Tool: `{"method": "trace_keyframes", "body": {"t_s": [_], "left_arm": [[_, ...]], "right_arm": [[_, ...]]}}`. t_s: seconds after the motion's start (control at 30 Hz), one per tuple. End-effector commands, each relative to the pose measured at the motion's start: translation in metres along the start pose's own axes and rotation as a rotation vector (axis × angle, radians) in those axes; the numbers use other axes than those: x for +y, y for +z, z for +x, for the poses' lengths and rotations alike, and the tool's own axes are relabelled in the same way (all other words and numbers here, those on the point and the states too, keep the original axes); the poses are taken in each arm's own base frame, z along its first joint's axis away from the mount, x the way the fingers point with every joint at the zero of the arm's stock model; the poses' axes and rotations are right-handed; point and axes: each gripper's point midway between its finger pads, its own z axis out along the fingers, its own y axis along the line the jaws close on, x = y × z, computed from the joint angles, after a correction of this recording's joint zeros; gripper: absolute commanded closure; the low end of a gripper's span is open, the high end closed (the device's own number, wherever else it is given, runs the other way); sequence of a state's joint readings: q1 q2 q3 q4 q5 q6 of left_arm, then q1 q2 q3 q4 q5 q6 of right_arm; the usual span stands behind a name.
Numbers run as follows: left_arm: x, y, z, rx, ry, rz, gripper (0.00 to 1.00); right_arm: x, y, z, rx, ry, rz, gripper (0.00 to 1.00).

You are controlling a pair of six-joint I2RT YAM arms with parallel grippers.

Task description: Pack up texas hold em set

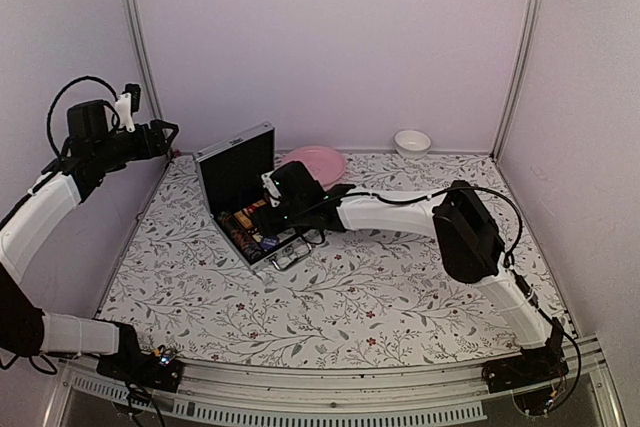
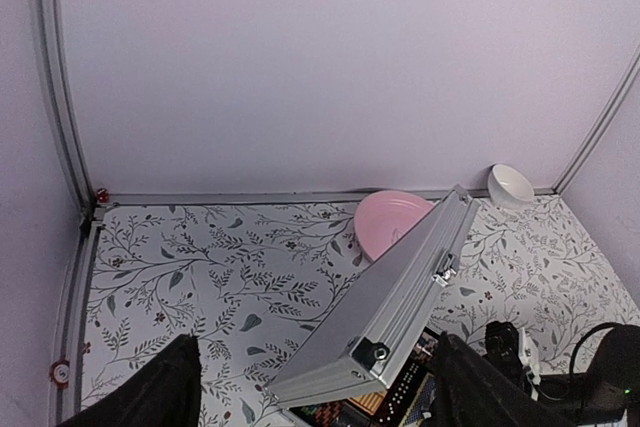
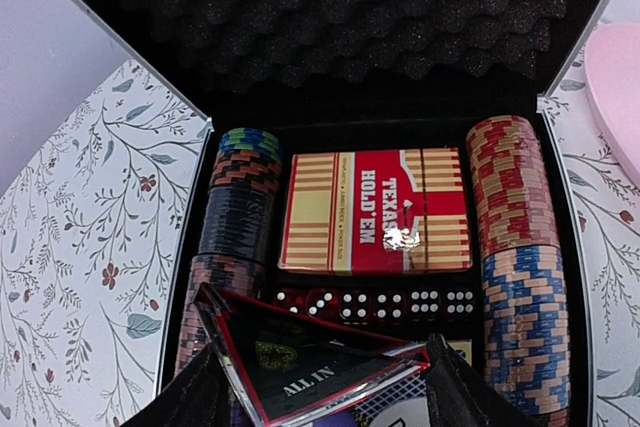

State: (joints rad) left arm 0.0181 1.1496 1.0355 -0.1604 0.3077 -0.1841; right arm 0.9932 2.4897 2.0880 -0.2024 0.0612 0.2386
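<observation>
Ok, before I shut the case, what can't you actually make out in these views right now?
- Right gripper on the ALL IN triangle: right wrist view's bottom edge cuts it off, grip unclear.
- Case contents: too small in the top view; lid hides them from the left wrist.
- Second card deck: only one deck visible.

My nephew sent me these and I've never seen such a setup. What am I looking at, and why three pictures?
Two robot arms are bolted to a table's near edge. One picture looks down from above; the other two come from cameras on each wrist. On the flowered table stand an open poker case, a pink plate and a white bowl. The left gripper hangs open and empty. The right gripper is over the case, a black-and-red "ALL IN" triangle between its fingers.
</observation>
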Motion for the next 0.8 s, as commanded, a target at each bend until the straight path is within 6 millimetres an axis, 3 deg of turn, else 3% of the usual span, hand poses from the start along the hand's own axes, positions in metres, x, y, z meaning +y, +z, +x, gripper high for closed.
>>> {"method": "trace_keyframes", "body": {"t_s": [0.0, 0.23, 0.77], "left_arm": [[-0.004, -0.008, -0.014, -0.035, 0.015, 0.018, 0.2], [-0.004, -0.008, -0.013, -0.032, 0.012, 0.021, 0.2], [-0.002, -0.003, -0.009, -0.015, -0.007, 0.03, 0.2]], "right_arm": [[-0.011, 0.01, -0.022, -0.079, -0.001, -0.036, 0.37], [-0.018, 0.026, -0.017, -0.077, -0.011, -0.071, 0.37], [-0.011, 0.046, -0.019, -0.134, -0.021, -0.15, 0.36]]}}
